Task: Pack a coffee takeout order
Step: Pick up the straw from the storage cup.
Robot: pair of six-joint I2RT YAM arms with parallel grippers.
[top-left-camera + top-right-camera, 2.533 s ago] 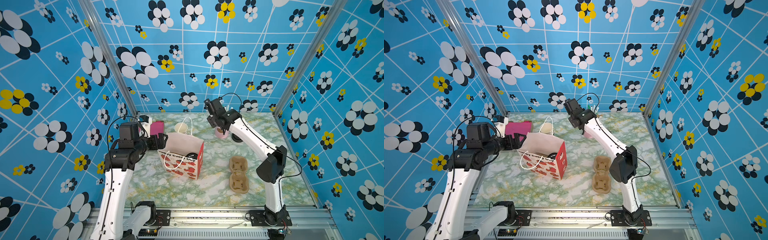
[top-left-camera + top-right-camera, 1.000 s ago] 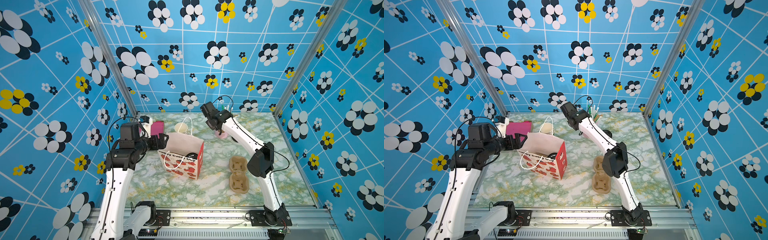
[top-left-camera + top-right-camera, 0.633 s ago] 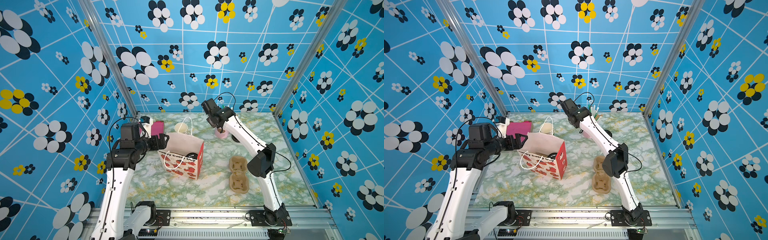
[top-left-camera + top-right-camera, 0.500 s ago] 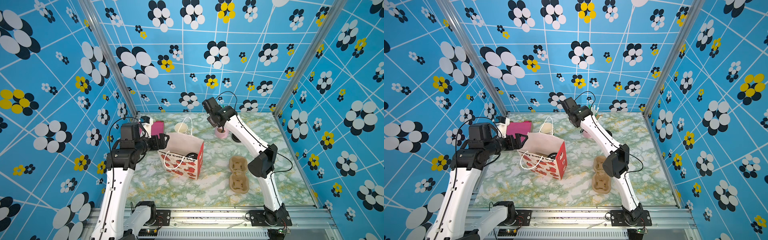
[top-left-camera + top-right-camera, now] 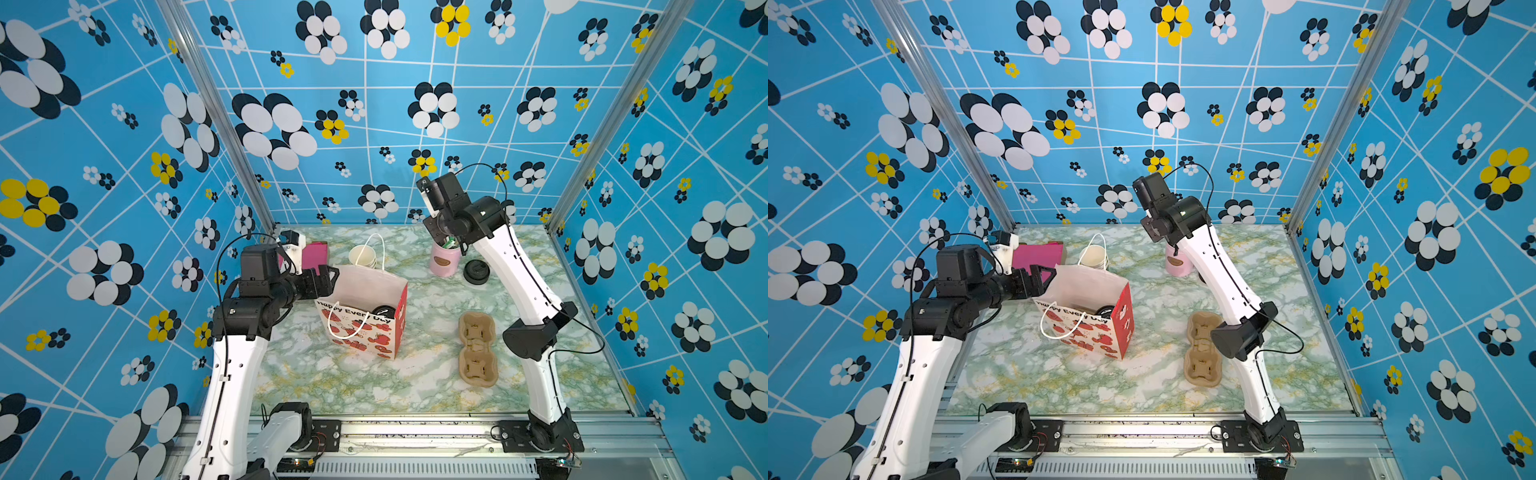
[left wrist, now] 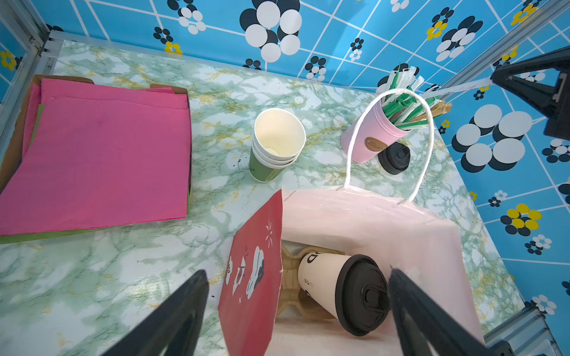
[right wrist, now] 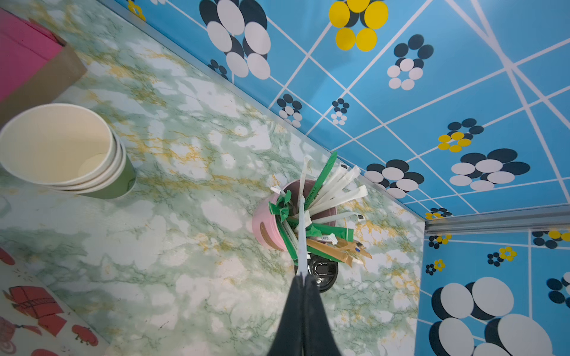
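A red and white paper bag (image 5: 365,328) (image 5: 1088,316) stands open mid-table. Inside it a pale paper cup with a black lid (image 6: 342,286) leans on a brown pulp holder (image 6: 288,271). My left gripper (image 5: 328,277) (image 6: 296,274) is open at the bag's left rim, its fingers (image 6: 177,311) on either side of the red side wall (image 6: 253,277). My right gripper (image 7: 303,279) (image 5: 446,241) is shut on a thin white-wrapped straw (image 7: 303,234), above a pink tumbler (image 7: 265,226) (image 5: 442,262) full of straws.
A second pulp cup holder (image 5: 478,349) (image 5: 1202,351) lies right of the bag. A lone black lid (image 5: 476,272) sits beside the tumbler. Stacked lidless cups (image 6: 276,145) (image 5: 363,255) and a tray of flat pink napkins (image 6: 98,154) stand behind the bag.
My right arm's wrist has risen over the pink tumbler. The left arm and the bag have not moved.
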